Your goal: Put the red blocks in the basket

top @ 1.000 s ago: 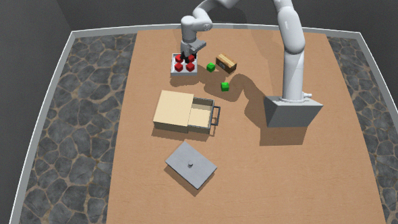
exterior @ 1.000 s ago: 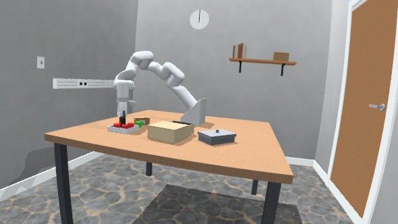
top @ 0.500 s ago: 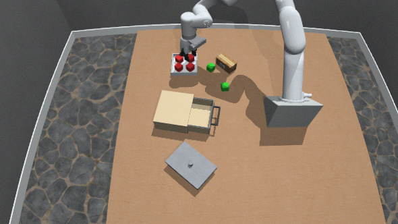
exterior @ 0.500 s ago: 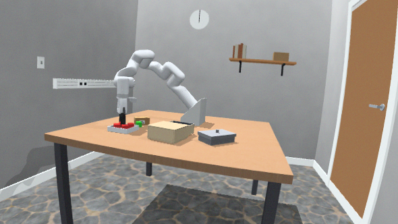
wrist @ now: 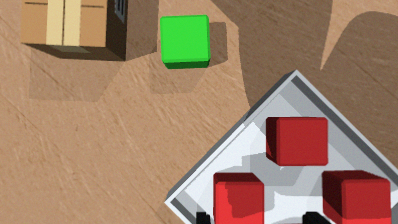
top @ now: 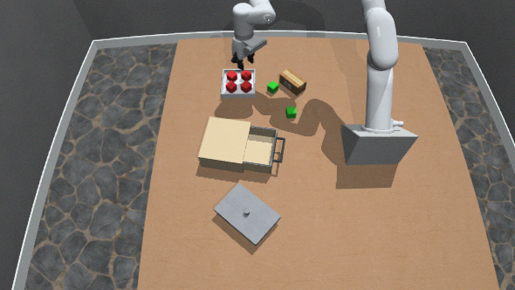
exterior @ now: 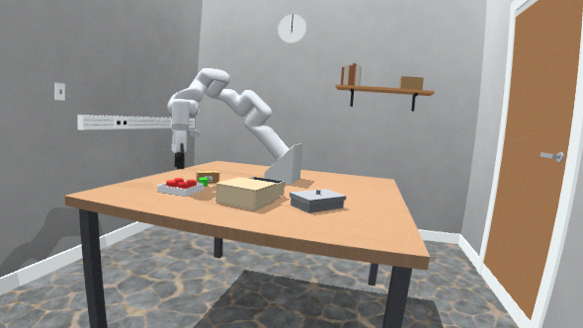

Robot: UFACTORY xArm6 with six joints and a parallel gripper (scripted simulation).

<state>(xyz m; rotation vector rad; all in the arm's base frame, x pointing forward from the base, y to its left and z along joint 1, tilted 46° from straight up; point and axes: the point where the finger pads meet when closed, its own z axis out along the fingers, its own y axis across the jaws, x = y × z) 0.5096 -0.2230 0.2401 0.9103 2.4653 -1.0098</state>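
The tool [top: 244,65] [exterior: 179,167] [wrist: 257,220] is up above the white basket [top: 238,94] [exterior: 180,191] [wrist: 231,137]. Its fingers are part way apart, with nothing between them. Four red blocks [top: 246,86] [exterior: 183,184] [wrist: 302,141] sit inside the basket on the desk [top: 340,227] [exterior: 306,227] [wrist: 100,165]. One green block [top: 272,86] [exterior: 204,182] [wrist: 185,41] is near the basket, by a little brown box [top: 292,82] [exterior: 208,177] [wrist: 75,25]. Another green block [top: 291,112] is farther off. The wooden cabinet [top: 225,140] [exterior: 242,193] has its drawer [top: 259,150] pulled out. The gray lid [top: 257,218] [exterior: 317,195] is on the metal box [exterior: 321,205].

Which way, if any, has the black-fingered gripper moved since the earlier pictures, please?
Yes: upward, the black-fingered gripper now higher above the white rectangular basket.
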